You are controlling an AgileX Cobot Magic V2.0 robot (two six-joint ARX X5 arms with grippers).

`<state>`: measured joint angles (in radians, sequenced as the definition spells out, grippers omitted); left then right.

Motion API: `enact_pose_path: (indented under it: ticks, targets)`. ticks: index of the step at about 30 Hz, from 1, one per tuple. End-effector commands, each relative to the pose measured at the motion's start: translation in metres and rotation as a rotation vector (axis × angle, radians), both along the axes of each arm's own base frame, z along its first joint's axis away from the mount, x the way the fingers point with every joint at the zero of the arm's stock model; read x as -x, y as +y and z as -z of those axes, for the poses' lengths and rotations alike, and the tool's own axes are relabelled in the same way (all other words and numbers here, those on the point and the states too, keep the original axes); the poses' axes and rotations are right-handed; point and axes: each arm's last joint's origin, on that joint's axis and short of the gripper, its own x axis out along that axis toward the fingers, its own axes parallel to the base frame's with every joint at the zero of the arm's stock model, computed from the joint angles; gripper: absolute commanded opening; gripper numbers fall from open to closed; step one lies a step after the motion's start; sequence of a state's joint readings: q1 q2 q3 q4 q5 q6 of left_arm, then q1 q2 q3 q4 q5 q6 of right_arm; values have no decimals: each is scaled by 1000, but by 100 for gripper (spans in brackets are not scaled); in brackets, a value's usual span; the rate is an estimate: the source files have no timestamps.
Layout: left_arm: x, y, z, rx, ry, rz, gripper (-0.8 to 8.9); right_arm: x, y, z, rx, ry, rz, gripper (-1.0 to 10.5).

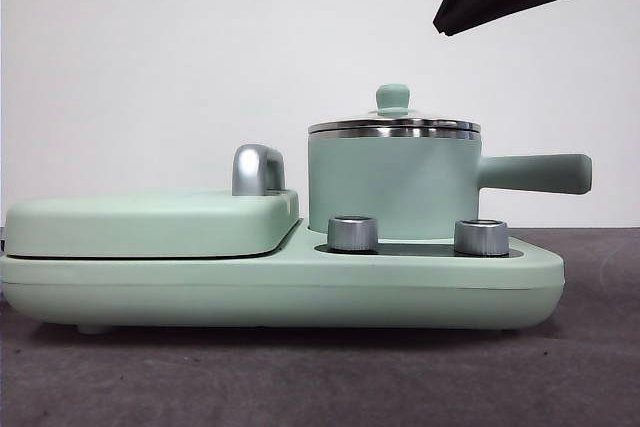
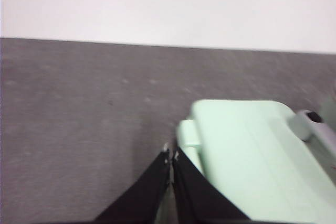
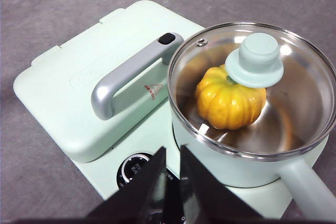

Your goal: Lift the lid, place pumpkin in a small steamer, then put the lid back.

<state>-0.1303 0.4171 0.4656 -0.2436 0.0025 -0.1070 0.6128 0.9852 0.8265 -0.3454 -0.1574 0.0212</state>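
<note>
Pumpkin [image 3: 230, 103] sat inside the small steamer [image 1: 392, 187], and the lid [image 3: 252, 85] rested on the steamer's rim, covering it. Right gripper [image 3: 172, 153] hung above the base unit [image 1: 280, 282], its 2 jaws nearly together and empty. Left gripper [image 2: 171, 156] was closed, holding nothing, beside the hinged cover [image 2: 252, 156].

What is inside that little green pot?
Through the glass lid, a pumpkin sits inside the small steamer. The lid's knob hides part of its top.
</note>
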Motion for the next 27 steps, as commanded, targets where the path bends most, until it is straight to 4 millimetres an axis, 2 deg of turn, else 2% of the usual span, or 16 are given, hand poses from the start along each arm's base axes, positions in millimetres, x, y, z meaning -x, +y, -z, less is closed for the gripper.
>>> enact_pose_path:
  ticks: [1, 8, 11, 18, 27]
  targets:
    - [4, 4, 13, 13, -31, -30, 7, -1, 2, -2, -4, -15, -9, 39]
    - [14, 9, 60, 26, -71, -77, 7, -1, 2, -2, -4, -15, -10, 39]
    - [17, 11, 73, 32, -85, -95, 7, -1, 2, -2, -4, -15, -10, 39]
    - [21, 16, 86, 32, -117, -138, 7, -1, 2, -2, -4, -15, -9, 39]
    - [18, 16, 107, 33, -74, -129, 7, -1, 2, -2, -4, -15, -10, 39]
